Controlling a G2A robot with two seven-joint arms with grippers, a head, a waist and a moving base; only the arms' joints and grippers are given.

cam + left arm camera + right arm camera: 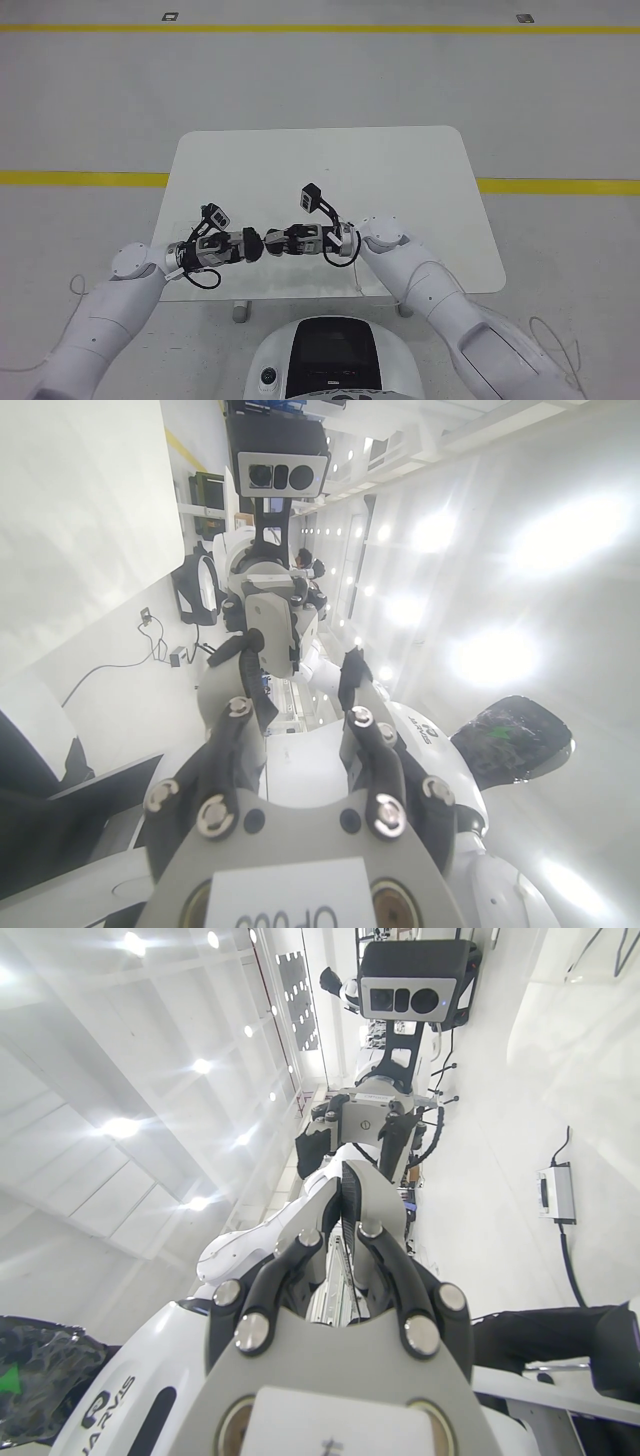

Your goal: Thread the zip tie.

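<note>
Setting: pale grey floor crossed by yellow lines, with a white rounded-corner counter [400, 160] standing on it.

Item 1, left end effector [302, 670]: held above the counter's near edge, facing the other arm. I read its two black-padded fingers [353, 672] as spread wide, with nothing between them.

Item 2, right end effector [346, 1183]: also above the counter's near edge, tip to tip with the left one. Its fingers are pressed flat together.

Item 3, thin black plastic zip tie [353, 1273]: I take it to be the fine dark strand that runs back from the seam of the right fingers toward the wrist, so it is pinched there and held off the counter. It is too slender for me to tell head from tail, or to see how much sticks out in front.

Progress, my judgement: pick-up is done, since the tie is lifted off the counter and the two arms are brought together. I see no closed loop, and no tail passing through a head. What is left is the threading itself: the open left fingers must take the free end, line it up with the head and feed it through. I would put the task at roughly its midpoint, with the fine alignment not yet done.
</note>
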